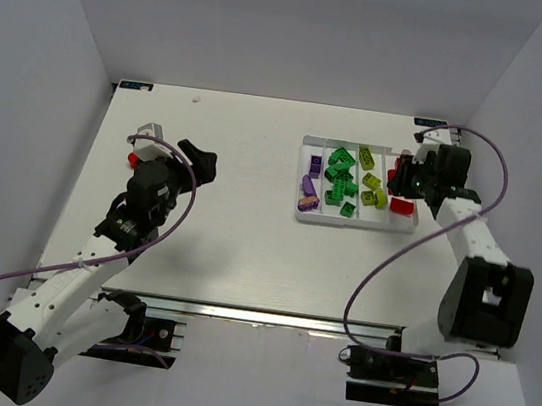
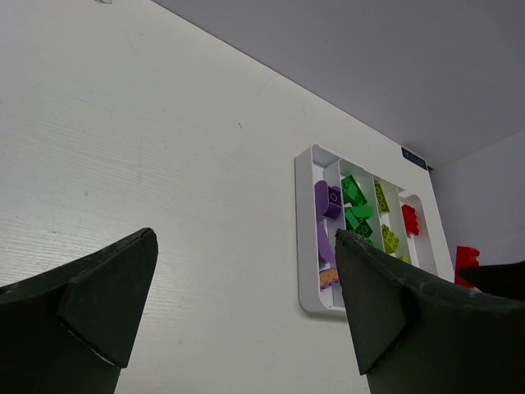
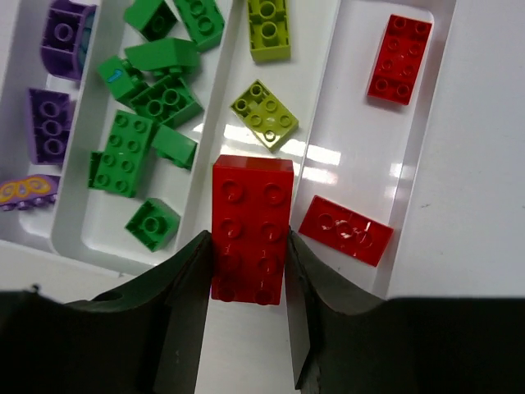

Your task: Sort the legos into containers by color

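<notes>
Over the near end of the white plastic tray [image 1: 344, 224], the right gripper [image 3: 246, 246] pinches a glossy red brick [image 3: 250, 217] by its long smooth sides, studs up. The brick sits above the raised divider between the yellow-green bricks [image 3: 264, 114] and the tray's outermost compartment [image 3: 361, 144], where two more red bricks [image 3: 399, 59] lie flat. The side grip likely keeps the brick level for release, though it seems to need a nudge toward the tray's outer rim first. Green bricks [image 3: 121, 153] and purple bricks [image 3: 51, 125] fill the tray's other channels. Well away from the tray, above the matte table [image 2: 164, 123], the left gripper [image 2: 246, 238] hangs spread wide, holding nothing.
</notes>
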